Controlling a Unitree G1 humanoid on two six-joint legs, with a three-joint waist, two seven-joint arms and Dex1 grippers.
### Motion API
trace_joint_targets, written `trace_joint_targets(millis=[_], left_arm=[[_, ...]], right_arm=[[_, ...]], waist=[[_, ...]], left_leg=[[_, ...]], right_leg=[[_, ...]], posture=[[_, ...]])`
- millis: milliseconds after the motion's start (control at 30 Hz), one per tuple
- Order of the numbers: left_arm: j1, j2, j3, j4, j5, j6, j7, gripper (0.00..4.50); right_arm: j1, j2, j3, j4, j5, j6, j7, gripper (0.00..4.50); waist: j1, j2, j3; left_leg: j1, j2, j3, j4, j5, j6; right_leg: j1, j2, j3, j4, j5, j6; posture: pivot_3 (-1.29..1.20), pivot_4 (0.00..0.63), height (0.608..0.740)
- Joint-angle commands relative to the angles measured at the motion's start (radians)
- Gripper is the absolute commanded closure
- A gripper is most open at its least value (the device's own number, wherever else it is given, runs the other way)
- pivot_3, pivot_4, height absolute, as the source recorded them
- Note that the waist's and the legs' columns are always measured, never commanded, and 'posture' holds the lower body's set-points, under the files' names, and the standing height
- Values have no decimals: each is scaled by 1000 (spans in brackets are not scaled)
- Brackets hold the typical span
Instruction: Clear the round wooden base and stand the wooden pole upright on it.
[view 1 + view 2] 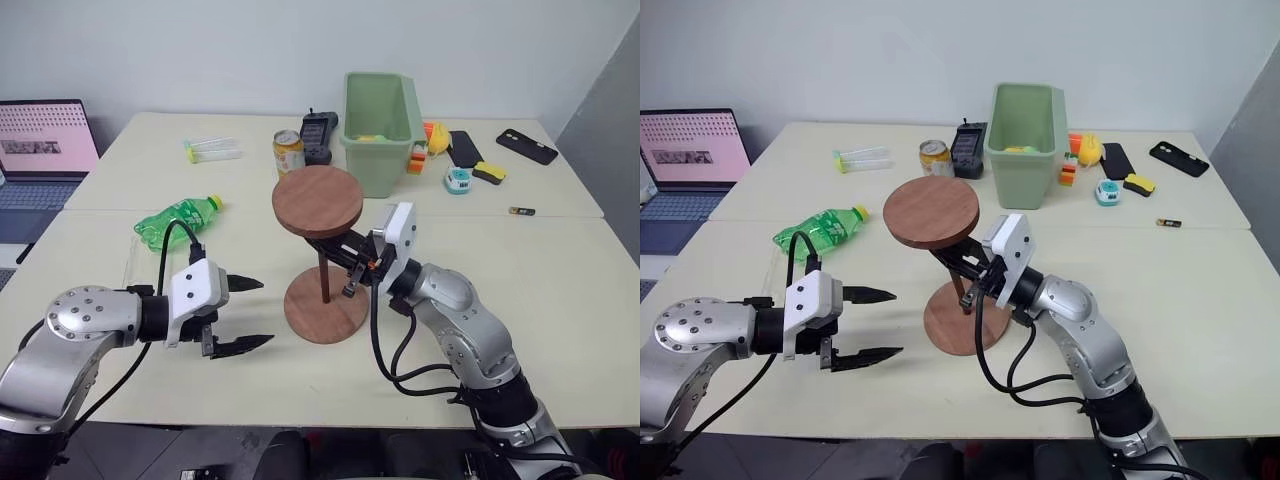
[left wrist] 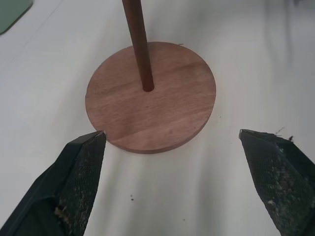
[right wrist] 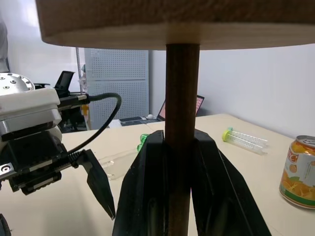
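Worktop [image 1: 560, 290], left to right.

Laptop [image 1: 45, 150]: open, at the far left edge.

Green bottle [image 1: 175, 220]: on its side, beyond the left gripper [image 1: 240, 315]. Contents cannot be told.

Clear tube [image 1: 212, 149]: lying flat, far side, with a green cap.

Left gripper: hovers low over the worktop, pointing at the base [image 1: 326, 308]. Fingers [image 2: 81, 172] spread wide, holding nothing; the base lies just ahead of their tips, apart from them.

Can [image 1: 288, 152]: upright, orange label, beside a black device [image 1: 318, 136].

Base: flat on the worktop, between the two grippers, bare but for the pole [image 1: 323, 268].

Pole: upright, lower end in the base's centre hole, its own disc [image 1: 318, 201] on top.

Right gripper [image 1: 352, 262]: reaches in level from the right. Fingers [image 3: 147, 196] clamped on the pole's shaft, below the top disc and above the base.

Green bin [image 1: 380, 125]: upright, behind the pole; something yellow-green shows at its bottom.

Toys [image 1: 430, 140], two phones [image 1: 527, 146], a small round gadget [image 1: 458, 180]: far right.
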Motion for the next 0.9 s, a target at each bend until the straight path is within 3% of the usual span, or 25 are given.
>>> trace_joint_targets(millis=[33,100,200,467,667,900], left_arm=[[-11,0,1,-28,-12,1,6,0],[-13,0,0,-29,-13,3,6,0],[-23,0,-4,-32,-19,11,7,0],[-39,-5,-2,-36,-27,33,23,0],[-55,-21,16,-30,-35,65,63,0],[-1,4,60,39,40,24,105,0]], right_arm=[[24,-22,30,43,-35,80,2,4246],[20,-22,29,36,-30,82,6,3546],[17,-33,31,21,-28,89,27,3098],[32,-78,42,-18,-36,121,82,1338],[47,-170,-7,-17,-57,116,116,1338],[130,-374,-227,-38,-27,97,172,1338]], waist=[[0,0,0],[0,0,0],[2,0,1],[2,1,3],[7,1,3],[11,1,3]], left_leg=[[0,0,0,0,0,0],[0,0,0,0,0,0],[-2,0,-1,0,0,0],[-5,1,1,-1,0,0],[-5,0,1,-1,0,0],[-5,0,0,-1,0,0]], right_leg=[[0,0,0,0,0,0],[0,0,0,0,0,0],[-1,-1,0,0,0,0],[-5,-1,1,-1,0,0],[-4,-1,1,-2,0,0],[-3,-1,0,-5,0,0]], posture=[[0,150,740],[0,150,740],[0,150,740],[0,150,740],[0,150,740],[0,150,740]])
